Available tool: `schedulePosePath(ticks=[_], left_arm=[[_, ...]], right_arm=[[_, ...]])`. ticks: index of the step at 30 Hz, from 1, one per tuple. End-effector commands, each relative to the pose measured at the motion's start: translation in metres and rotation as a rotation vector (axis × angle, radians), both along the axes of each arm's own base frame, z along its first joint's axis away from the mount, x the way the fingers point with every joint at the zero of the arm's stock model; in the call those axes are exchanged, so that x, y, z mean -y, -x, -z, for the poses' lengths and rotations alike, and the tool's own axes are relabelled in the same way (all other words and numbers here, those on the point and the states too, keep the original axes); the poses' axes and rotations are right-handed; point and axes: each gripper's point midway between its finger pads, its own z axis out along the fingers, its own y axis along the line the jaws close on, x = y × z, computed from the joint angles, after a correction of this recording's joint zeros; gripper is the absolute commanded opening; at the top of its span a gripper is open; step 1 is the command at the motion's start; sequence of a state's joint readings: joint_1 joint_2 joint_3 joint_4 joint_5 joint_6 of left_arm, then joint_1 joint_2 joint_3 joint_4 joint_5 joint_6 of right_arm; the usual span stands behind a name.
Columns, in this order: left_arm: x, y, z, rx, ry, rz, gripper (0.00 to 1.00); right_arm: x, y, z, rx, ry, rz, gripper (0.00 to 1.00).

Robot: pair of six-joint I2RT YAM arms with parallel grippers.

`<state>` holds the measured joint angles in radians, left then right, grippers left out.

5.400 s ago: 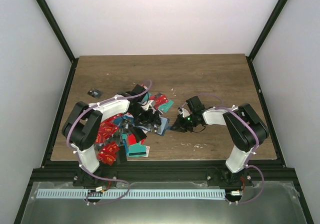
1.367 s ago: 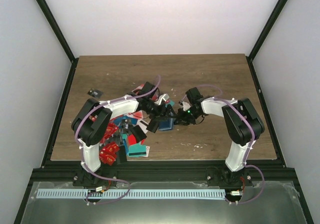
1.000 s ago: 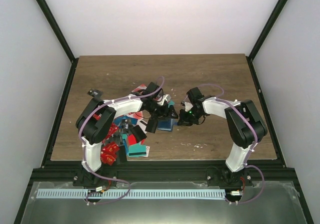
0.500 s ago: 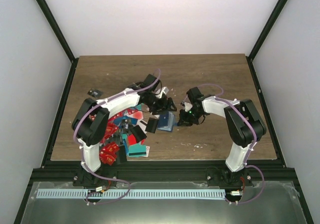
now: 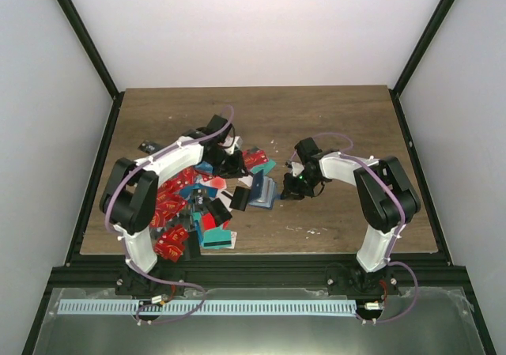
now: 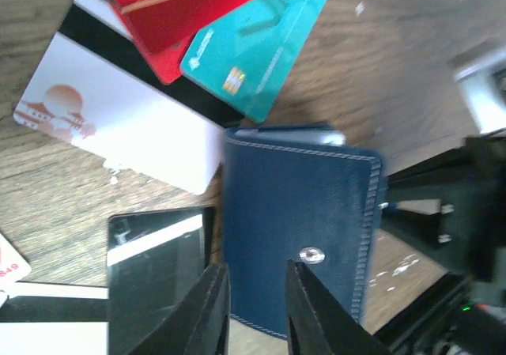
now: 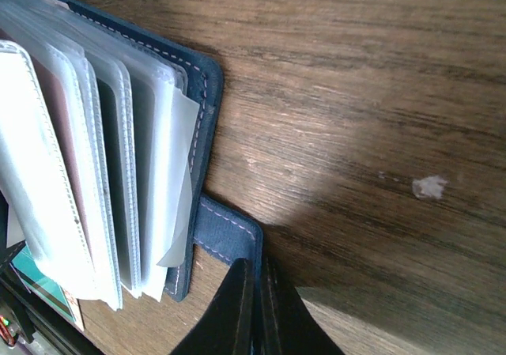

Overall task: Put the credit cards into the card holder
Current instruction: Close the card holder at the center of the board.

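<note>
Card holder stands open mid-bench, sleeves fanned, just right of the cards. Right end effector looks pressed together on its clasp tab. Left end effector is narrowly spread, empty, near the holder. We'd pinch one card by its short edge and feed a sleeve. Wood bench, white walls.

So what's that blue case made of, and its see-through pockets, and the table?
The card holder looks like dark blue leather or imitation: matte, pale stitching along the edge, a metal snap. Its pockets look like thin clear plastic, glossy and curling at a corner. The table shows brown wood grain, perhaps laminate.
</note>
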<state>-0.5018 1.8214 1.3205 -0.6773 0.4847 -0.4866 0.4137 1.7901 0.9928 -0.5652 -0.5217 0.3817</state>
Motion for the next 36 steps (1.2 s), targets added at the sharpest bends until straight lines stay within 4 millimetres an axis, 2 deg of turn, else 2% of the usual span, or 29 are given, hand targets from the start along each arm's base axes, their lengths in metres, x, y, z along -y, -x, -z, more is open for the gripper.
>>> schedulePosePath(ticks=[1,7,14,23,36], left_arm=[[-0.005,0.013,0.029,-0.045,-0.072,0.031,0.2],[0.012,0.027,0.047,-0.075,-0.087,0.09,0.19],[0.041,0.032,0.05,-0.064,-0.108,0.144,0.23],[0.042,0.03,0.067,-0.065,-0.225,0.167,0.23],[0.037,0.036,0.086,-0.048,-0.392,0.233,0.23]], right_arm=[[-0.001,-0.012,-0.003,0.017,0.005,0.004,0.01],[-0.004,-0.014,-0.006,0.014,-0.007,0.003,0.01],[-0.006,-0.018,-0.015,0.019,-0.018,0.006,0.01],[-0.012,-0.024,-0.031,0.03,-0.044,0.005,0.01],[-0.033,-0.03,-0.056,-0.008,-0.153,-0.01,0.05]])
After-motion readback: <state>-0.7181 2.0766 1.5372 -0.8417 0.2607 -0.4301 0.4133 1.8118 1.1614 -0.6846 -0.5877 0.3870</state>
